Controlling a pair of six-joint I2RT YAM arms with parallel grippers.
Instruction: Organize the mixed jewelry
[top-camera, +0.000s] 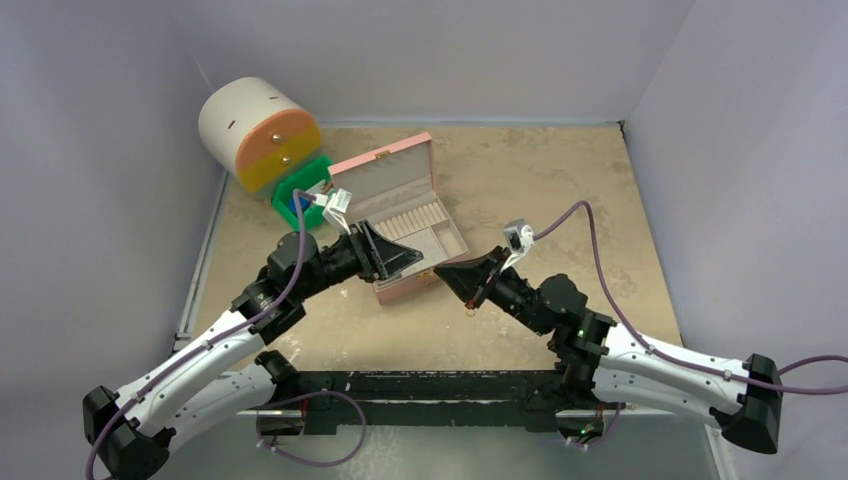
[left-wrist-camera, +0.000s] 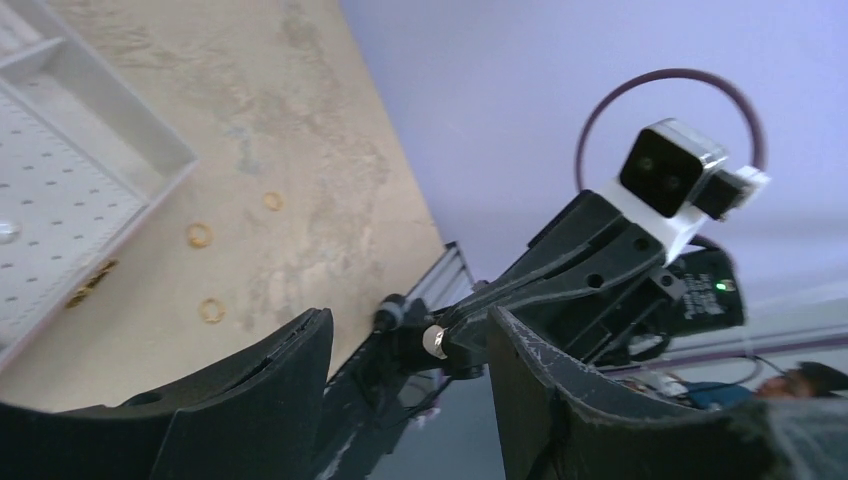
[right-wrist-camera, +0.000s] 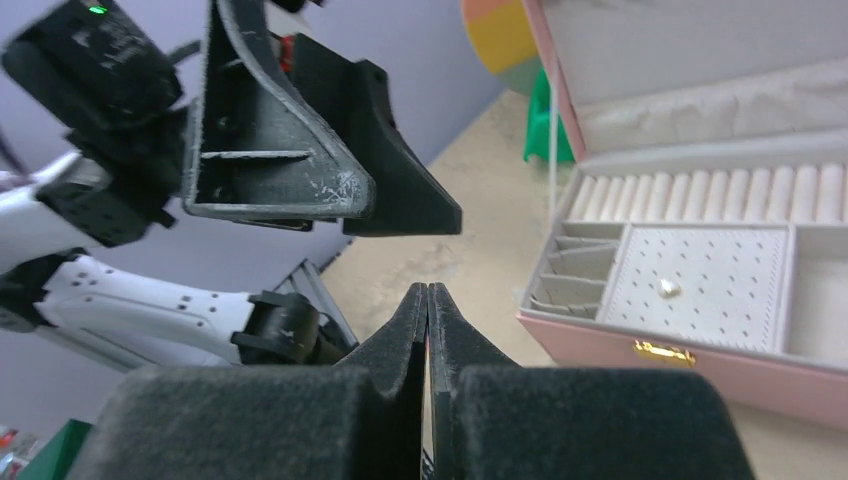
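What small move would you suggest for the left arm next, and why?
Probably move the left gripper level across to the right gripper's closed fingertips, to take over what they hold: its jaws stand open and empty, and the two grippers face each other at about the same height.

Glossy metal rings (left-wrist-camera: 199, 235) on a matt, mottled stone-look table (left-wrist-camera: 300, 120).

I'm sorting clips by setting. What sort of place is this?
Probably a lab robot test cell: plain walls box in a tan table, the left arm and right arm are bolted at its near edge, and a pink jewelry box lies open.
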